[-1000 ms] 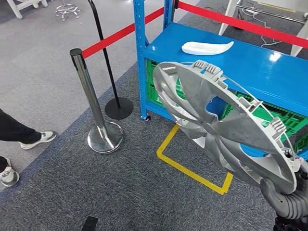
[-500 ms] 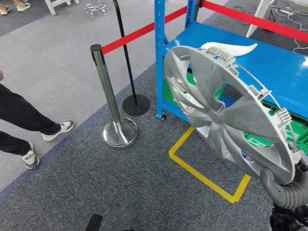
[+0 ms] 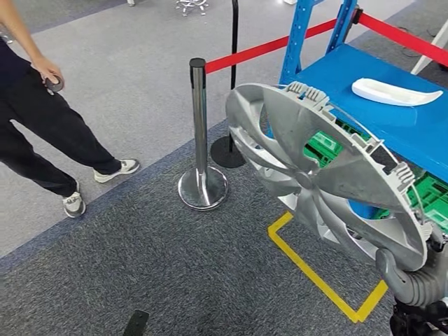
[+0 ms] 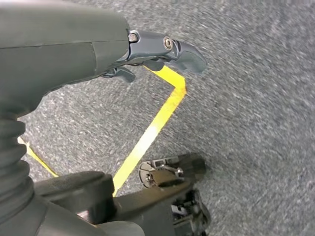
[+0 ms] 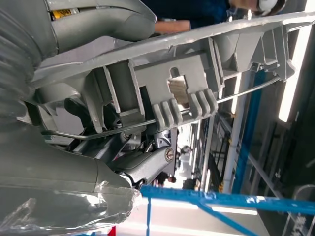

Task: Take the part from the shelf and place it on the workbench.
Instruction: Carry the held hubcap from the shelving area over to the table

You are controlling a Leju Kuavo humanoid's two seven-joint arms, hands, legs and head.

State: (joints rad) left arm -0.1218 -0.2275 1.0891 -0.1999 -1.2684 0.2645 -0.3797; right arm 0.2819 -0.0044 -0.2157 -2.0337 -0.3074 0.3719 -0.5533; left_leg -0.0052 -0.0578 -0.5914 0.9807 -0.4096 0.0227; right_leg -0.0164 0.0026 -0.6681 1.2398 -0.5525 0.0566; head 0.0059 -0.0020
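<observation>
I hold the part (image 3: 327, 175), a large silver wheel cover, by its lower rim in my right hand (image 3: 417, 283), down at the right corner of the head view. The disc rises from my grip up and to the left, carried in the air over the grey carpet (image 3: 158, 266) and the yellow tape outline (image 3: 317, 273), in front of the blue shelf (image 3: 401, 119). It is tilted, its front face turned toward me. That front is matt grey plastic with broad swept spokes, ribbed clips standing out behind the rim and a thin wire ring threaded through them. In the right wrist view my dark fingers (image 5: 148, 164) press against the rim beside one ribbed clip (image 5: 185, 110).

My left hand (image 4: 111, 54) hangs over the carpet with nothing in it, its dark fingers loosely extended.

A white curved piece (image 3: 396, 91) lies on the shelf top. A chrome post (image 3: 201, 140) with a red belt (image 3: 253, 50) stands nearby, and a person (image 3: 37, 119) in dark trousers stands at the left.
</observation>
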